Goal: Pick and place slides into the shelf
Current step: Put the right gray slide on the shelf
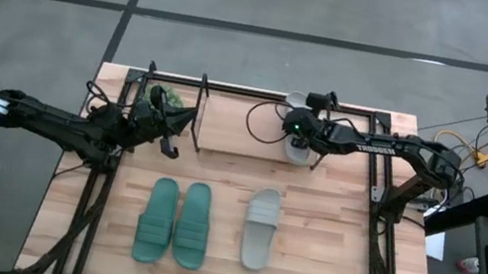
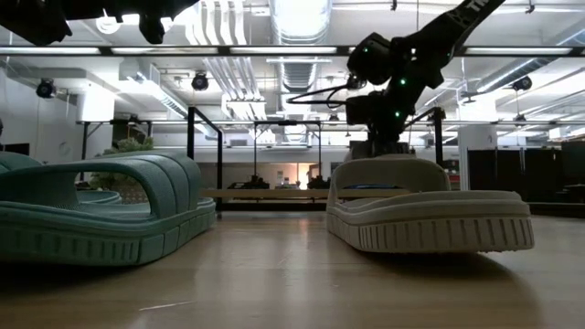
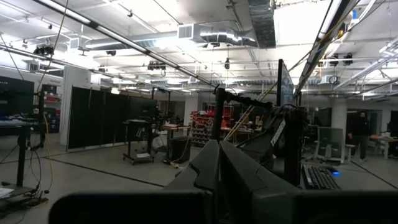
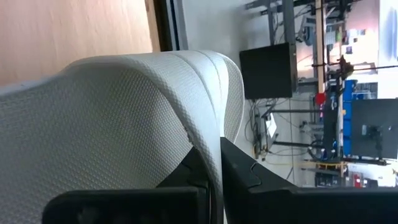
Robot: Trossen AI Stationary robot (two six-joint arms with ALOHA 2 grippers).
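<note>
A pale slide [image 1: 296, 148] is over the right part of the black wire shelf [image 1: 200, 109] at the table's far edge, with my right gripper [image 1: 298, 126] shut on it. A second pale slide [image 1: 260, 228] and a teal pair [image 1: 157, 219] [image 1: 193, 226] lie sole down on the table's near half. In the low view they are the near pale slide [image 2: 430, 215] and a teal slide [image 2: 101, 215]. My left gripper [image 1: 174, 135] is shut on nothing, raised by the shelf's left end. My right gripper pinches the pale slide's strap at its edge [image 4: 211, 140] between its two fingers [image 4: 249, 174]. It comes from the table's right side, slanting down. The arm hides the slide's lower part, so I cannot tell whether the slide rests on the shelf.
A small green plant [image 1: 162, 97] stands at the shelf's left end, close to my left gripper. The shelf's middle [image 1: 236, 126] shows bare wood. Bare table lies right of the near pale slide. Black frame legs run along both table sides.
</note>
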